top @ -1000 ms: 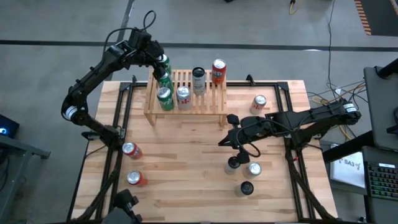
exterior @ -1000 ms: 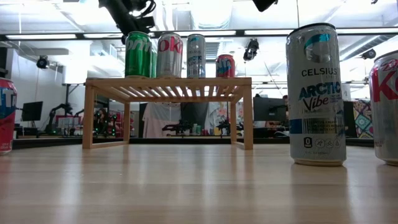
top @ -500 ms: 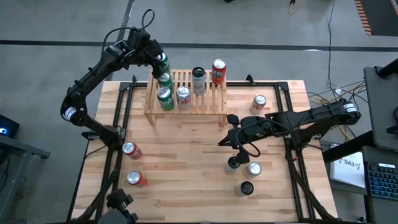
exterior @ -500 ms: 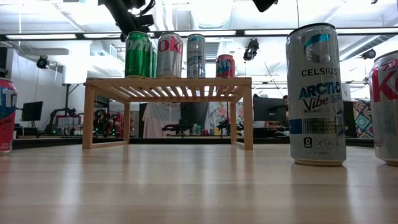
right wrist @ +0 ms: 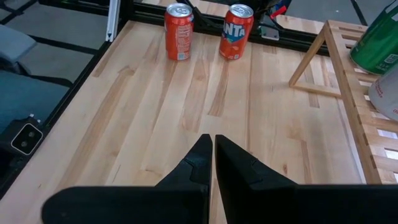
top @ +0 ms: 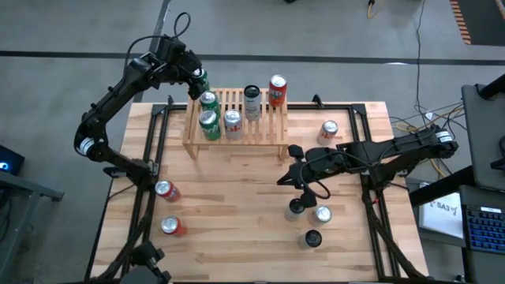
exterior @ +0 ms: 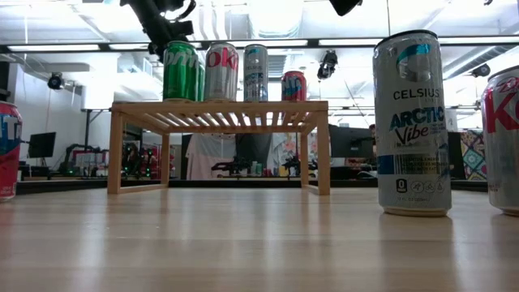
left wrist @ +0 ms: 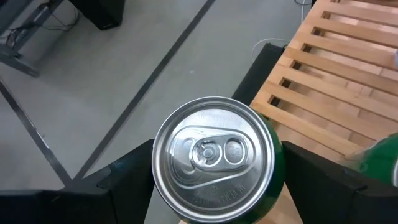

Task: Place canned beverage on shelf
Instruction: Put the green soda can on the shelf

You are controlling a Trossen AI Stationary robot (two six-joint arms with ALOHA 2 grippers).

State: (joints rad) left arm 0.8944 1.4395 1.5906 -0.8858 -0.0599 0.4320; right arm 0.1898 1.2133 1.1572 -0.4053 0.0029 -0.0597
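left gripper grasping green can upright, long axis vertical, at far left corner of shelf; base contact with slats unclear. free slats lie toward shelf middle. right gripper clenched, empty, waits over worktop, farther off.

Two slim black jointed arms: the matte black left arm carries a thin black cable loop near its wrist and a pale band marking low down; the matte black right arm ends in flat, tapering black fingers.
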